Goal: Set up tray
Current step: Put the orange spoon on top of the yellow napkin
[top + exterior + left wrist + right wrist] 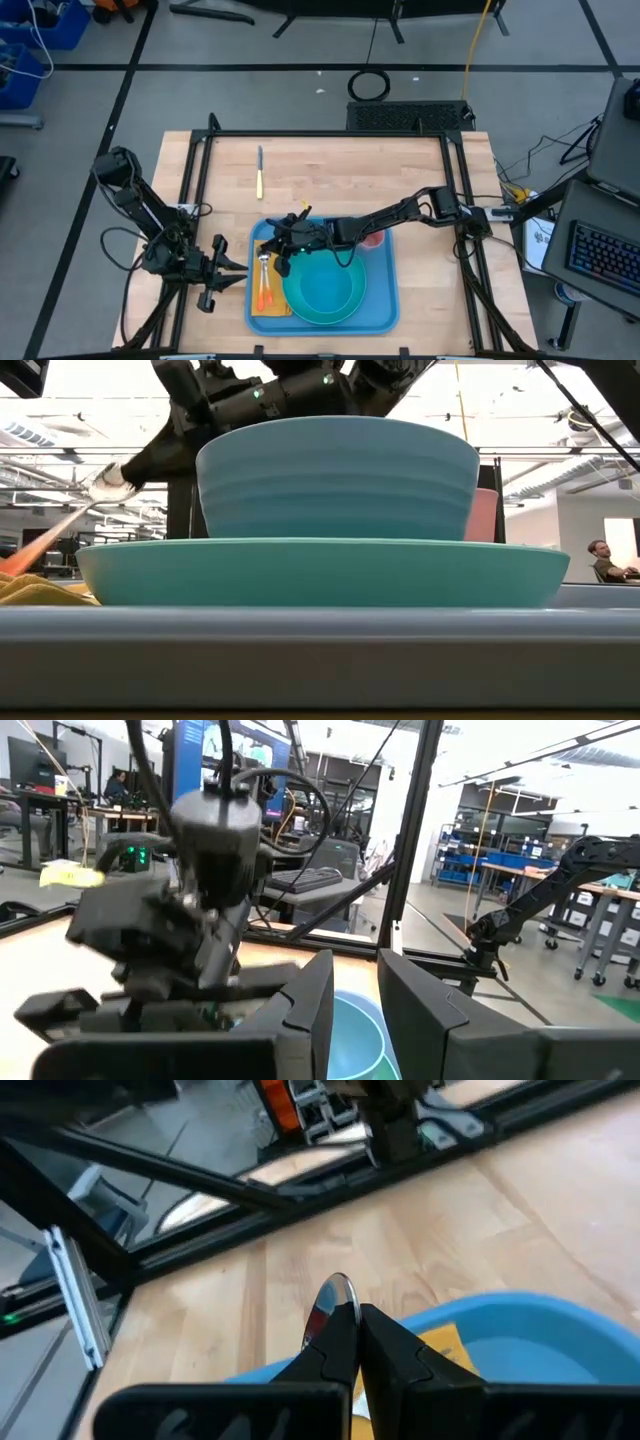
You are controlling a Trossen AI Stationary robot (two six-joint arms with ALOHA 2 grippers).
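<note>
Tray (385, 300) sits at the table's near edge, holding your turquoise plate (322, 290), bowl (338, 478) and yellow napkin (258, 300). Your right gripper (355, 1315) hangs over the tray's left part, fingers clamped on a spoon (332, 1302). Your left gripper (237, 273) waits just left of the tray, fingers slightly apart, empty

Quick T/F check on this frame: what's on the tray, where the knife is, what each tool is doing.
1. The bowl sits on the plate, on the tray. True.
2. The knife lies on the tray. False: it lies on the bare wood table, apart from the tray.
3. The right tool is shut on a spoon. True.
4. The left tool is over the bowl. False: it waits beside the tray's left edge.
5. The napkin lies in the tray's left part. True.
</note>
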